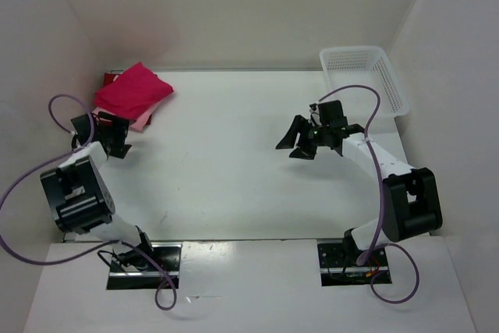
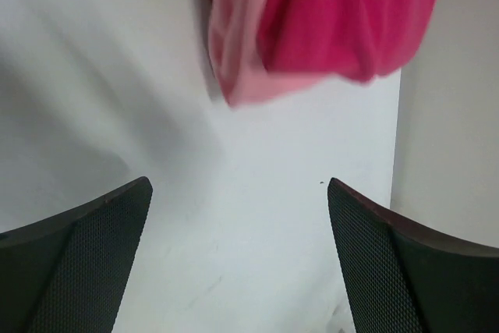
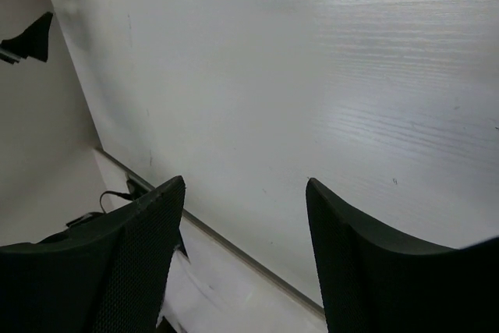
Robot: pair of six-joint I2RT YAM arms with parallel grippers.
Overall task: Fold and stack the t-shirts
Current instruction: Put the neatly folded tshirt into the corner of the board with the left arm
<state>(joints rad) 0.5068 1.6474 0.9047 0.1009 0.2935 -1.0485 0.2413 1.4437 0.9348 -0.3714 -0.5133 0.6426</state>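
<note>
The t-shirts (image 1: 132, 95) lie in a pile at the far left corner of the table (image 1: 234, 161). From above, the crimson shirt (image 1: 134, 87) is on top, with a strip of the pink shirt (image 1: 142, 122) showing at its near edge and a sliver of the dark red shirt (image 1: 111, 78) at the far side (most of both lower ones is covered). The left gripper (image 1: 101, 132) hangs just near of the pile, apart from it. The right gripper (image 1: 302, 139) is well to the right over bare table, near a white basket (image 1: 390, 87) in the far right corner.

The left wrist camera shows its fingers spread wide with nothing between them. The crimson and pink folds ahead are blurred and cut off at the top.

The right wrist camera also shows fingers spread wide and empty above bare table. A small dark shape at upper left is too small to identify.
</note>
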